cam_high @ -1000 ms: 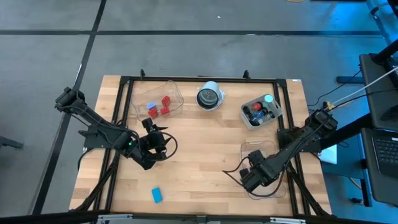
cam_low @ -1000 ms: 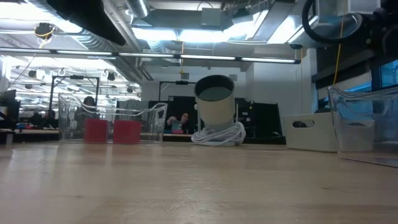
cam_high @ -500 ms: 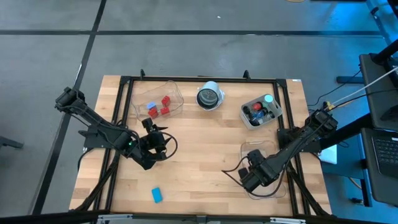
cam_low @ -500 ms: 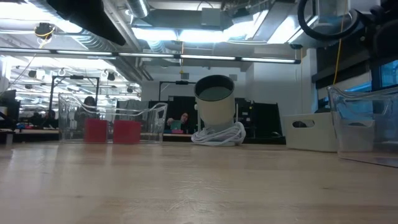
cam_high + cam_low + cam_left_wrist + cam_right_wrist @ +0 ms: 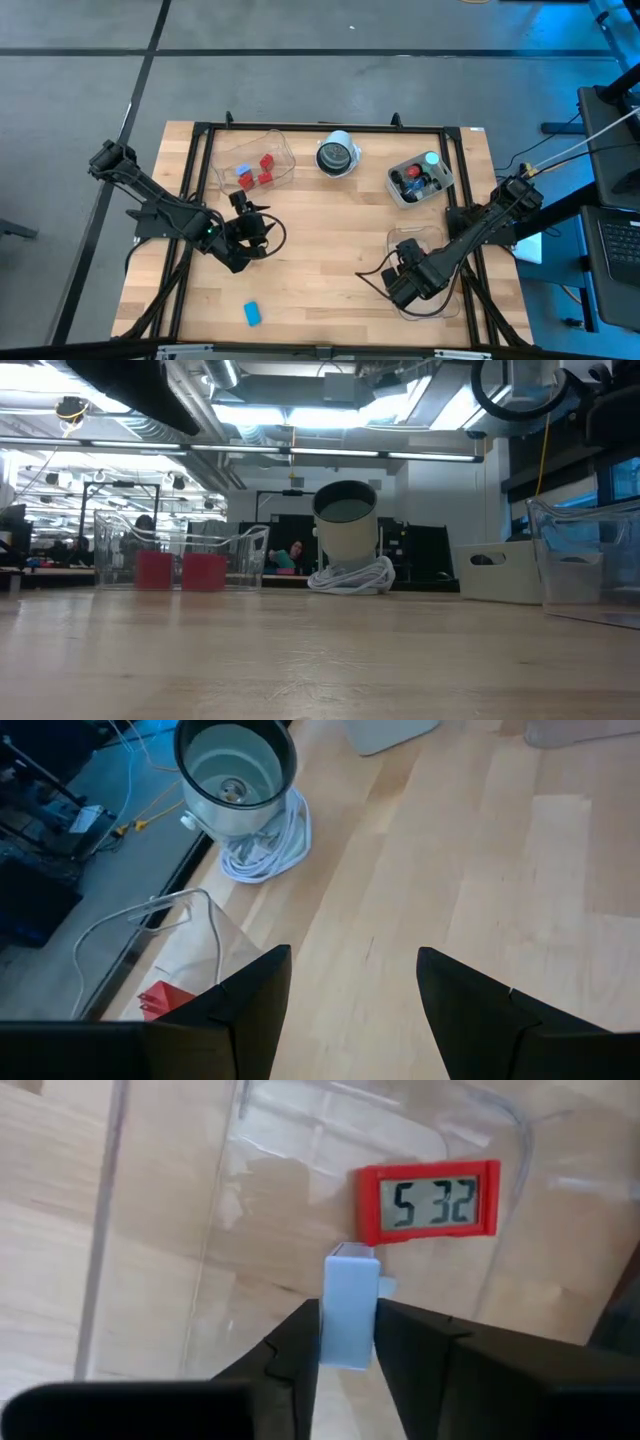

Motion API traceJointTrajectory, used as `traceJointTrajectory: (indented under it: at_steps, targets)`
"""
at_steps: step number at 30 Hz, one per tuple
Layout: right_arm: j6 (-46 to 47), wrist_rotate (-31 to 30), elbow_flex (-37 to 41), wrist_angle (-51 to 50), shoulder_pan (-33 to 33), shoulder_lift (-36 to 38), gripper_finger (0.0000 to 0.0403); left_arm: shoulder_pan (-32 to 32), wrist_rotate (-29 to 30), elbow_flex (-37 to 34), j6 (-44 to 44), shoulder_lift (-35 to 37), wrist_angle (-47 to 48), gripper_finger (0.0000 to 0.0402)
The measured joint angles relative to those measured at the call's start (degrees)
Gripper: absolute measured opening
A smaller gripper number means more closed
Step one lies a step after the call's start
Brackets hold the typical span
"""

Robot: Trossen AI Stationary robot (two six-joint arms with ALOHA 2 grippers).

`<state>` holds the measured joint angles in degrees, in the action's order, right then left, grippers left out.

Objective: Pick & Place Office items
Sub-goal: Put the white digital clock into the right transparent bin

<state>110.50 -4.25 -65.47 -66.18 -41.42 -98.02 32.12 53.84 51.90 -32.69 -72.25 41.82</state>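
Right gripper (image 5: 346,1342): pinching pale blue block (image 5: 349,1308) over clear tray (image 5: 170,1230), near right edge.
Left gripper (image 5: 353,985): spread, empty, mid-desk.
Risk: an early release bounces the block off the tray wall.

From above, the right tool (image 5: 402,287) is a dark mass over the clear tray (image 5: 440,305), so its fingers and the pale blue block (image 5: 349,1318) they pinch cannot be made out there. The white bin's (image 5: 419,180) contents are too small to name (perhaps discs). A red piece (image 5: 163,1000) is cut off by the left tool's finger (image 5: 235,1010).
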Motion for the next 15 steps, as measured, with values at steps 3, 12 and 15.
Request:
traceJointTrajectory:
  at_steps: [3,12,15]
  targets:
    - [-0.01,-0.48,0.00,0.00,0.05,0.00,0.0121,0.00,-1.50,0.00,0.00,0.00,0.00,0.0214]
    - [-0.80,4.08,-1.13,-1.96,0.05,1.27,0.0215,0.00,-22.39,0.00,2.11,0.00,0.02,0.0214]
    - [-1.72,3.62,-3.87,-6.17,0.05,2.19,0.0230,0.02,-37.57,0.00,3.26,0.00,0.02,0.0214]
